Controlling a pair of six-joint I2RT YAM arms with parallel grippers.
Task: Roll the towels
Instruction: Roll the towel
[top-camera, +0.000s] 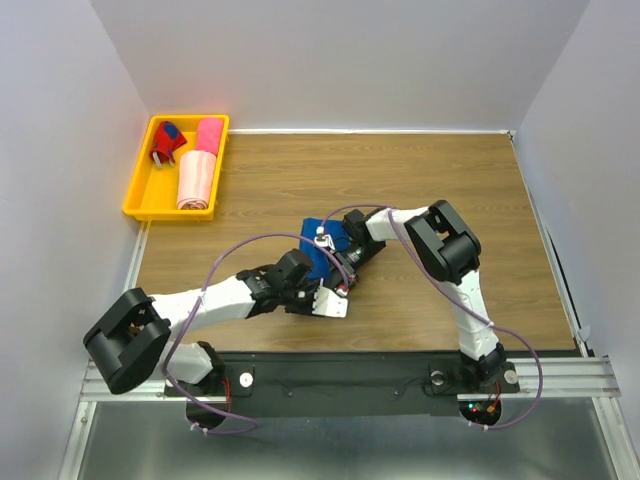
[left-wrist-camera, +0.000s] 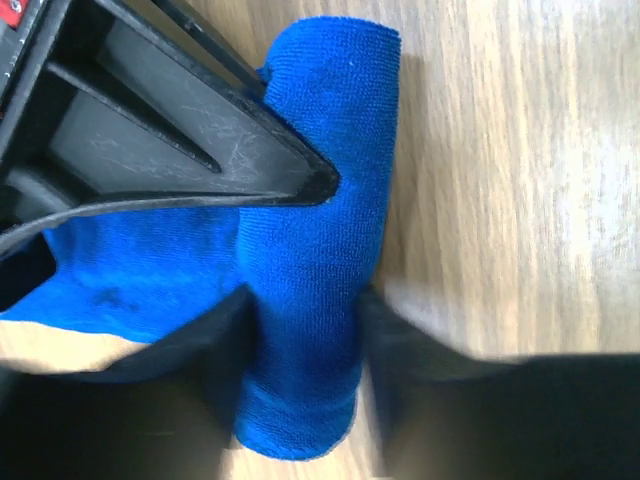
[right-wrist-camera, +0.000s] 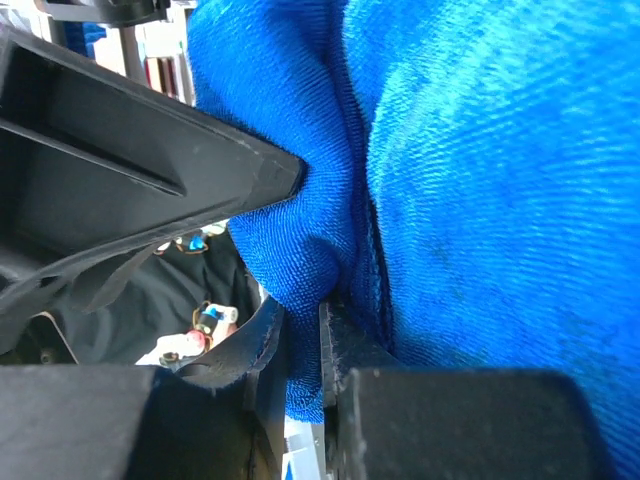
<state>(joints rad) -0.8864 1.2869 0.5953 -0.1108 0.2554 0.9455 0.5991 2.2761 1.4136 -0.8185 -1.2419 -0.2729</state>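
The royal blue towel (top-camera: 316, 233) lies mid-table, partly rolled, between both grippers. In the left wrist view its rolled end (left-wrist-camera: 325, 110) runs up the wood, and my left gripper (left-wrist-camera: 303, 345) has a blurred finger pressed against each side of the roll. My right gripper (right-wrist-camera: 305, 335) is shut on a pinched fold of the same towel (right-wrist-camera: 480, 180); its black finger (left-wrist-camera: 200, 150) also shows across the left wrist view. From above, the left gripper (top-camera: 322, 286) and right gripper (top-camera: 338, 256) meet at the towel's near edge. A hot pink towel (top-camera: 209, 135) and a pale pink towel (top-camera: 197, 180) lie rolled in the tray.
A yellow plastic tray (top-camera: 137, 190) stands at the back left corner and also holds a small red and blue item (top-camera: 167, 146). Purple cables loop over both arms. White walls close in the wooden table (top-camera: 450, 180) on three sides.
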